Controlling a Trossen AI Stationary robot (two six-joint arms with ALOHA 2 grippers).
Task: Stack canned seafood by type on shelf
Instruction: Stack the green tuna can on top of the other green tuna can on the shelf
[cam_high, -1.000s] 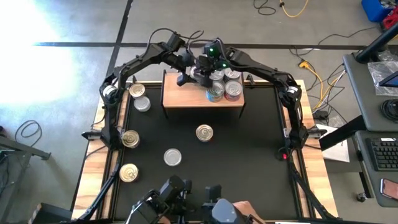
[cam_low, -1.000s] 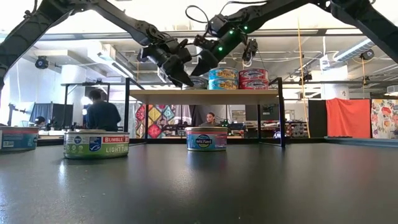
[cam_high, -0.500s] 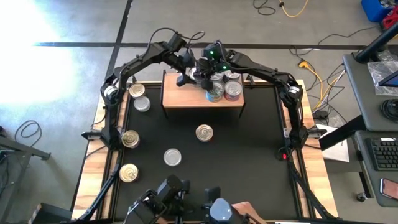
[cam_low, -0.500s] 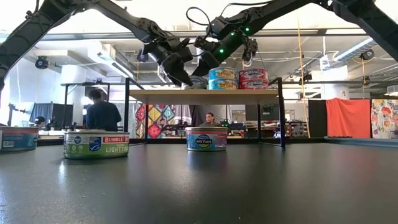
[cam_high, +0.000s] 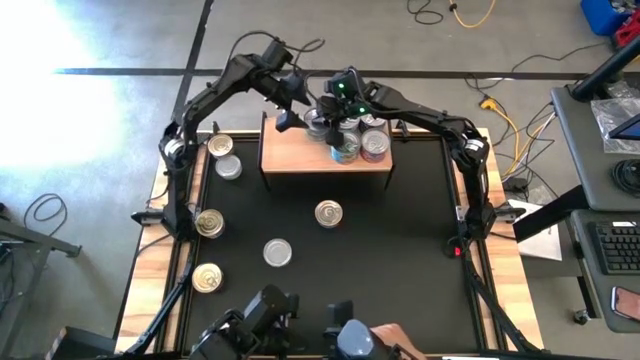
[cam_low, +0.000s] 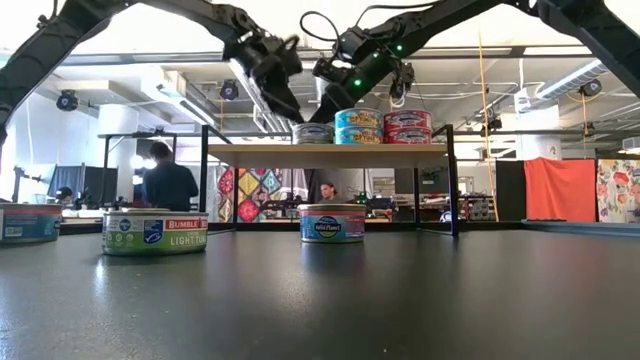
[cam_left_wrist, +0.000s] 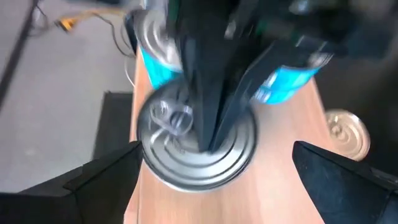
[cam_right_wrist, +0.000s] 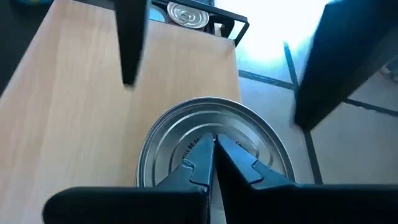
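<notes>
Shelf (cam_high: 310, 156) of light wood stands at the bench's (cam_high: 400, 260) far edge, its long side running along that edge, with bare wood across its left half and front strip. On its right half sit stacked cans (cam_high: 360, 140), lids up, and one silver-lidded can (cam_right_wrist: 214, 146) just left of them near the back edge. Six loose cans (cam_high: 328, 213) lie flat on the bench, mostly along its left edge. Right gripper (cam_right_wrist: 214, 155) rests on the silver lid, jaws pressed together. Left gripper (cam_high: 290, 108) hangs above the shelf's back edge, jaws wide and holding nothing.
</notes>
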